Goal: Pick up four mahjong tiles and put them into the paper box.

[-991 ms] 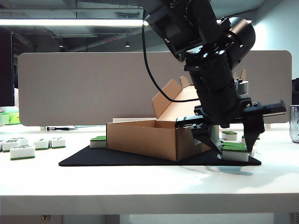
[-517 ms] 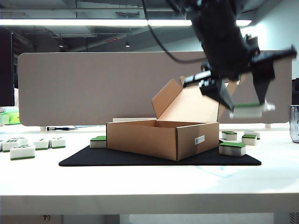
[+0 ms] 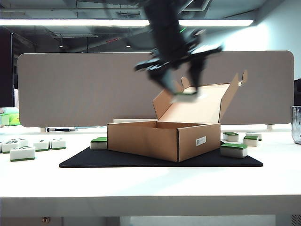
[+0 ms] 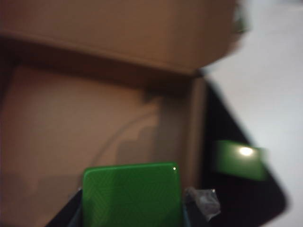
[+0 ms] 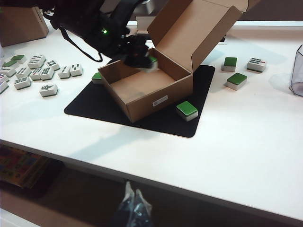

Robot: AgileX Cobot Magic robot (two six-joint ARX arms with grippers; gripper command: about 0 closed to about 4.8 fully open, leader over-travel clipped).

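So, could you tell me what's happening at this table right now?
The left gripper is carrying a mahjong tile over the open paper box, whose inside looks empty in the left wrist view. The right gripper hangs off the table's front edge, jaws together, holding nothing. Other tiles wait on the black mat and on the white table.

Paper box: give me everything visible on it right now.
The paper box is brown corrugated cardboard, shallow and rectangular, sitting on a black mat on the white table. Its hinged lid stands open behind, side flaps up. A small white label sits on one side wall. The inside that shows looks bare. The left hand, blurred, hovers above the opening holding a mahjong tile, green back up; nothing but the mat touches the box.
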